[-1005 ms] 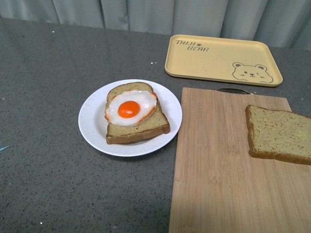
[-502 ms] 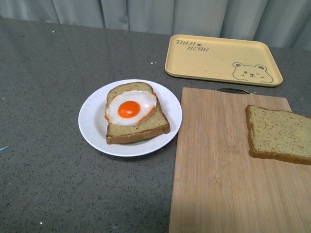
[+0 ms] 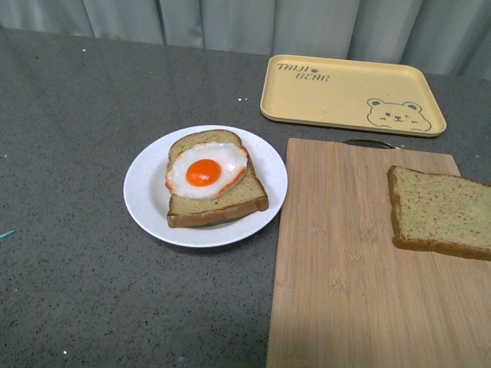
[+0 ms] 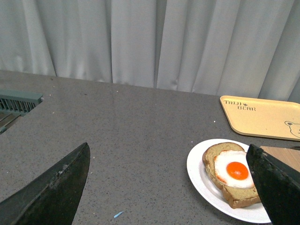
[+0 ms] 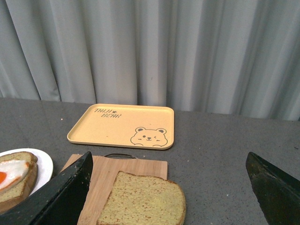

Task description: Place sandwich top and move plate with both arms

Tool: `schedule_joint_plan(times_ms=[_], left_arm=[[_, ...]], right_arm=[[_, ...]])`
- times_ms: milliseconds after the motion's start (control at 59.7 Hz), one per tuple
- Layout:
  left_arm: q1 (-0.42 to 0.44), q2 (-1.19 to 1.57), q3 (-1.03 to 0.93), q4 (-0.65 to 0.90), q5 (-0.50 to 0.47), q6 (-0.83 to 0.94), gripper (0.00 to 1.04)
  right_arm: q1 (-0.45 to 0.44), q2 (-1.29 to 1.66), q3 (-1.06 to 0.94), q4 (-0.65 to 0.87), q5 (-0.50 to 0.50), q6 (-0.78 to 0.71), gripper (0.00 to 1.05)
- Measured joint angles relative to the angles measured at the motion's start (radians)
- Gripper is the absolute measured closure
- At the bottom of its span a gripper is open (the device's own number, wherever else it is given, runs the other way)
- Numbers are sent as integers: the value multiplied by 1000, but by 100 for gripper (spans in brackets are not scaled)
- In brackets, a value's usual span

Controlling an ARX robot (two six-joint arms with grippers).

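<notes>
Your left fingers point(image 4: 51, 192) are spread wide and empty over the counter point(image 3: 69, 115), facing the plate point(image 3: 142, 195) where the egg slice point(image 3: 219, 203) waits for its lid. Your right fingers point(image 5: 274, 187) hang just as open, nothing in them, looking down on the top point(image 5: 143, 204), which lies flat on the board's point(image 3: 337, 253) right side, well apart from the plate. So I'd say that's your first pick.

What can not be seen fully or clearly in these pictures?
- Front view: the plain bread slice and the cutting board run past the picture's edge.
- Front view: a dark thing behind the board is mostly hidden by it, so I cannot tell what it is.
- Left wrist view: a finger of the open left gripper covers part of the plate.
</notes>
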Motion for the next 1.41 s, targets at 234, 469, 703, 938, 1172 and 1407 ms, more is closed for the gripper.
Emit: schedule_joint_plan(times_ms=[234, 469, 703, 938, 1172, 1407], left_arm=[[0, 0, 0, 0, 0, 0, 7], [0, 0, 0, 0, 0, 0, 7], [0, 0, 0, 0, 0, 0, 7], [0, 0, 0, 0, 0, 0, 7], [0, 0, 0, 0, 0, 0, 7], [0, -1, 0, 0, -1, 1, 7]], right_arm=[[0, 0, 0, 0, 0, 0, 9], [0, 0, 0, 0, 0, 0, 9], [0, 0, 0, 0, 0, 0, 9], [0, 0, 0, 0, 0, 0, 9], [0, 0, 0, 0, 0, 0, 9], [121, 190, 14, 126, 502, -197, 9]])
